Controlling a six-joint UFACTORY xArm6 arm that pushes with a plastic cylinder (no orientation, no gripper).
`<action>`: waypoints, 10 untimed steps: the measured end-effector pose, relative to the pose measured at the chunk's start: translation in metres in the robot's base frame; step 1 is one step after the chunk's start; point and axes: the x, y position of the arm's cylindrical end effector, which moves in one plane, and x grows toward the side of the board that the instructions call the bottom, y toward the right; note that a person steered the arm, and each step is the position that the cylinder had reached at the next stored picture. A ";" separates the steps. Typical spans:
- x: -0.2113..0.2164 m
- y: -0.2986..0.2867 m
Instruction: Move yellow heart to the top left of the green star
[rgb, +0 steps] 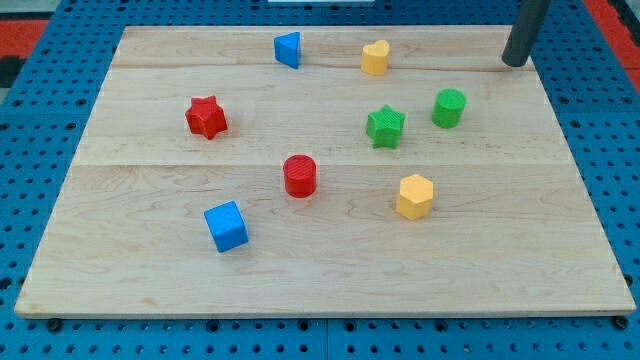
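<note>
The arm ends in a straight dark rod and carries no fingers, so it has hold of nothing. The rod enters from the view's top right. Its tip (514, 62) rests on the wooden worktop (320, 280) near the top right corner, in contact with no block.

The yellow heart (375, 57) stands near the view's top edge, right of centre. It lies well to the left of the tip, with bare wood between them. The green star (385, 127) sits below the yellow heart, slightly to its right; the two are apart.

The green cylinder (449, 107) stands just to the right of the green star and slightly higher in the view, not touching it. It is the block nearest the tip, lying below and to the left of it.

Remaining blocks:
- The blue triangular block (288, 49) is at the top, left of the yellow heart.
- The red star (206, 117) is at the left.
- The red cylinder (300, 175) is near the centre.
- The blue cube (226, 226) is at the lower left.
- The yellow hexagonal block (414, 196) is below the green star.

All blocks stand separate from one another.
</note>
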 end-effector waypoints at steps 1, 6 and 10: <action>0.000 -0.007; 0.013 -0.196; -0.006 -0.176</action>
